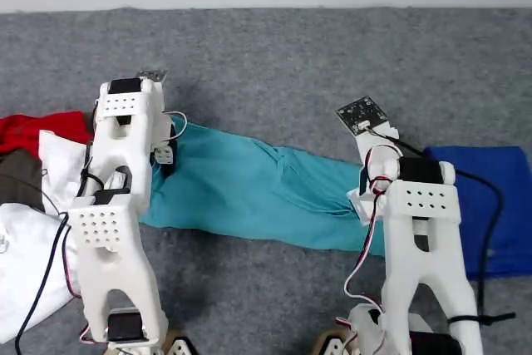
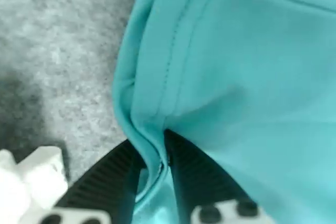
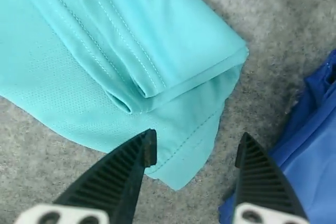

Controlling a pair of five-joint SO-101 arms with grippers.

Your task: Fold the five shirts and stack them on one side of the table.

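Shirt (image 2: 236, 77), teal, between left jaws.

Spread shirt (image 1: 249, 193) between heap (image 1: 29, 239), folded shirt (image 1: 511, 230)

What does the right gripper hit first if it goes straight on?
Most likely the teal shirt: the open right gripper points at its folded corner, one finger over the cloth, the other over grey table beside the blue shirt. Height above it is unclear.

Teal shirt (image 1: 249, 193) stretched mid-table, blue shirt (image 1: 490, 205) flat right, red shirt (image 1: 33, 130), white shirt (image 1: 25, 263) heaped left
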